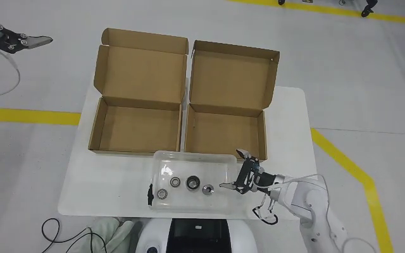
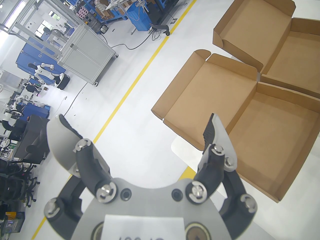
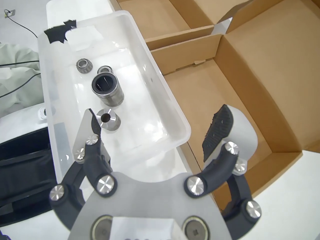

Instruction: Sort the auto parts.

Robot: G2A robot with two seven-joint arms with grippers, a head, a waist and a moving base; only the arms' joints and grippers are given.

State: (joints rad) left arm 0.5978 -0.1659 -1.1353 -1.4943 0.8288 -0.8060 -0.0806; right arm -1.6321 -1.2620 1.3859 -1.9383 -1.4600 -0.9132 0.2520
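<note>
one finger of your wide-open right gripper (image 3: 157,121) hangs outside the clear tray (image 3: 155,66), so dropping straight down could strike its wall.

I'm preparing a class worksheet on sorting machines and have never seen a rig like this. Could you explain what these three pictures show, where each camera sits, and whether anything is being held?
This is a two-armed robot working at a white table. The top view comes from a camera above its arms, looking down. The other two pictures come from a camera on each wrist, looking along that arm's pincer.

On the table the left cardboard box and the right cardboard box stand side by side, lids open, with nothing inside. Nearer the robot is a clear plastic tub holding four metal parts, among them a large cylindrical bearing and a small cone-shaped piece.

The right pincer is open at the tub's end and holds nothing. The left pincer is also open and empty, out beyond the table over the floor.
</note>
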